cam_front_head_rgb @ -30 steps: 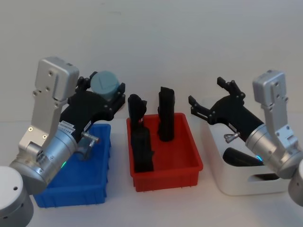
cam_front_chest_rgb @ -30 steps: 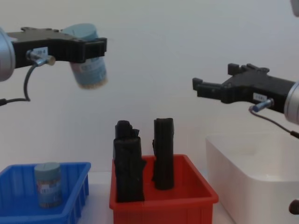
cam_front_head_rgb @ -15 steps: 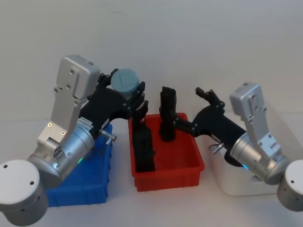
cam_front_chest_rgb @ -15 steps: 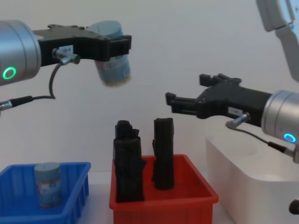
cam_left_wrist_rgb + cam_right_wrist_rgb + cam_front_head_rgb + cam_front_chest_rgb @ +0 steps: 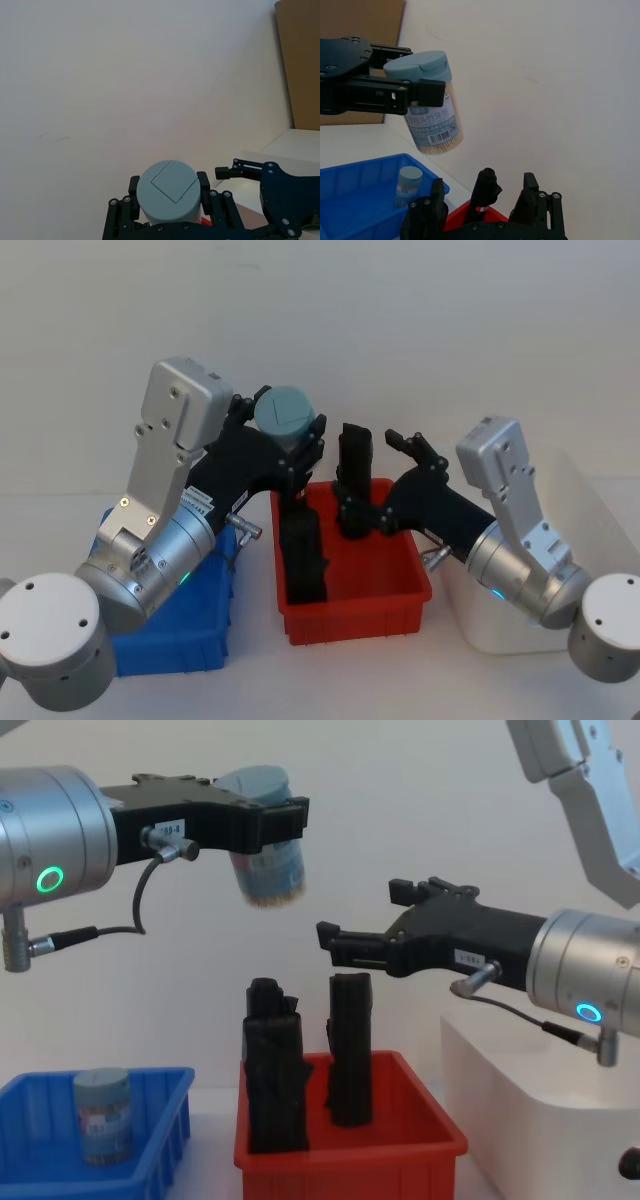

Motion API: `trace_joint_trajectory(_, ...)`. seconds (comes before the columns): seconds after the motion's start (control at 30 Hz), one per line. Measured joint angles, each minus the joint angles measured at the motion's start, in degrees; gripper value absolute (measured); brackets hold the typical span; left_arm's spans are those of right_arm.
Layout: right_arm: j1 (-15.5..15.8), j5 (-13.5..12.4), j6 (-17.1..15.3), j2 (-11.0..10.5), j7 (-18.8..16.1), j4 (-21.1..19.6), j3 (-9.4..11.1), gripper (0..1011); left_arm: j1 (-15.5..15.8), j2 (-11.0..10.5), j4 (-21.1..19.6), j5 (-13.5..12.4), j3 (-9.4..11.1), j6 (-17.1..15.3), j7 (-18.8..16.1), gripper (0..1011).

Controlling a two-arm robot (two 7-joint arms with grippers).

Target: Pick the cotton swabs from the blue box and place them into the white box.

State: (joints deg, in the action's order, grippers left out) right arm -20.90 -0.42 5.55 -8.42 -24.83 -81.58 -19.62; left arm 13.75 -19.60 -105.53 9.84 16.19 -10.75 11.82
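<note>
three containers in a row on the table: blue box at the robot's left, red bin in the middle, white box at the right;

blue box: one cotton swab tub inside, upright on the floor, grey-blue lid up, label band facing forward;

red bin: three black rolls, all upright; two at the left side, one behind the other, the third toward the back, slightly apart;

white box: contents cannot be told; the right arm covers most of it in the head view;

left gripper: high up, over the left side of the red bin; jaws clamped on a held swab tub just under its lid; tub body hangs below the fingers, a little tilted, pale tips visible at the bottom; clear of every container;

right gripper: over the red bin, above the roll tops and lower than the held swab tub; jaws spread wide with nothing between them; tips point toward the held swab tub, near it but apart.
</note>
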Motion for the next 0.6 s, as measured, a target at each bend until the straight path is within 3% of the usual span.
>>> trace_joint_trajectory(0.6,-0.41,0.88,-1.38,0.76,0.04,-0.49,-1.12,1001,0.3,0.73,0.63,-0.32,0.42,0.26,1.19,683)
